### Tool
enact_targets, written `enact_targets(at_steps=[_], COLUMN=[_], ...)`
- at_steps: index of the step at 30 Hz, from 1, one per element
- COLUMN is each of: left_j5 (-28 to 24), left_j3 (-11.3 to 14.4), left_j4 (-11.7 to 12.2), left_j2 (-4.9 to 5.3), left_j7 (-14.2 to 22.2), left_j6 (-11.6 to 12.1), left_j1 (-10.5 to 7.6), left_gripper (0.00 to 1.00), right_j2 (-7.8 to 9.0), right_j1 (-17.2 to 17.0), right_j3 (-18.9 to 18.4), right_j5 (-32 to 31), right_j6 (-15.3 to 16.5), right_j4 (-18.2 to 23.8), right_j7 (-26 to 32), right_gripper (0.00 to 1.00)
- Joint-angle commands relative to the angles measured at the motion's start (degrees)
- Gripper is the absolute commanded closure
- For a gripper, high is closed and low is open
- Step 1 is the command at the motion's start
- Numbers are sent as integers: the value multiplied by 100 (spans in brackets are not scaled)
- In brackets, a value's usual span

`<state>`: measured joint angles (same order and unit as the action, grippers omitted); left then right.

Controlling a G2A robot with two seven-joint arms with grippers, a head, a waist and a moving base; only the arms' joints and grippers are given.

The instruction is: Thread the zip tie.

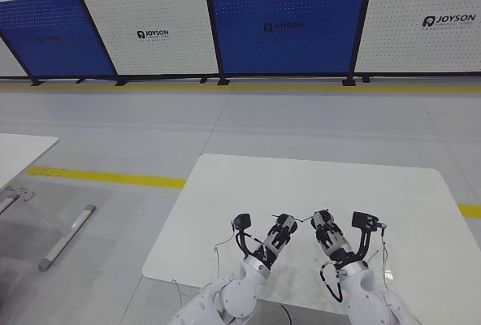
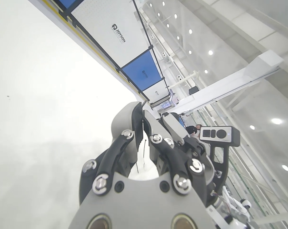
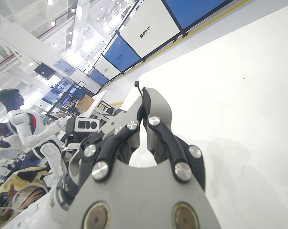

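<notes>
White table, one zip tie

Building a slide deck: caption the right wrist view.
Right claw shut on a black zip tie, its head sticking out, above a white table.

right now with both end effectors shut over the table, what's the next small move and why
Likely ease the left end effector toward the right end effector, aiming the dark tip it pinches at the zip tie head sticking out of the right one. Both are shut and close together, and the head looks empty.
</notes>
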<state>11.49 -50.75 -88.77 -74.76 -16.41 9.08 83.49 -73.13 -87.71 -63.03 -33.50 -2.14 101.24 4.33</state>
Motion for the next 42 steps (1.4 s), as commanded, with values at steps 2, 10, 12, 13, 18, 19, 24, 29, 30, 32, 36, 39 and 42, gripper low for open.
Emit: enact_targets(at_steps=[2, 10, 12, 13, 18, 19, 24, 29, 30, 32, 36, 39, 42], left_j5=[20, 95, 121, 144, 145, 148, 167, 196, 202, 214, 230, 232, 252], left_j3=[1, -31, -32, -25, -33, -36, -54, -70, -72, -75, -82, -86, -77], left_j4=[23, 42, 45, 51, 77, 82, 95, 98, 99, 101, 106, 107, 102], left_j2=[-12, -36, -43, -45, -62, -66, -78, -92, -95, -101, -113, -124, -133], left_j7=[0, -52, -57, -35, 0, 3, 3, -13, -17, -26, -40, -54, -53], left_j6=[-3, 2, -2, -10, -12, -14, -12, -10, -11, -8, -6, -6, 3], left_j1=[-8, 4, 8, 7, -1, -2, 6, 20, 22, 26, 33, 38, 46], left_gripper=[100, 100, 100, 100, 100, 100, 100, 100, 100, 100, 100, 100, 100], right_j2=[-1, -11, -15, -17, -29, -31, -38, -44, -45, -48, -53, -55, -56], right_j1=[-16, -68, -73, -74, -71, -73, -84, -93, -94, -98, -104, -108, -108], right_j3=[-23, -49, -48, -48, -40, -40, -43, -44, -45, -46, -53, -59, -59], right_j5=[-15, 13, 1, -11, -41, -45, -80, -107, -116, -136, -156, -185, -220], right_j6=[9, 42, 43, 34, 17, 19, 34, 56, 58, 58, 61, 73, 97], right_j4=[14, 4, 0, -4, -25, -27, -40, -51, -52, -53, -53, -55, -60], right_j7=[17, 57, 55, 50, 42, 44, 55, 76, 79, 81, 77, 88, 125], right_gripper=[100, 100, 100, 100, 100, 100, 89, 80, 78, 81, 85, 100, 100])
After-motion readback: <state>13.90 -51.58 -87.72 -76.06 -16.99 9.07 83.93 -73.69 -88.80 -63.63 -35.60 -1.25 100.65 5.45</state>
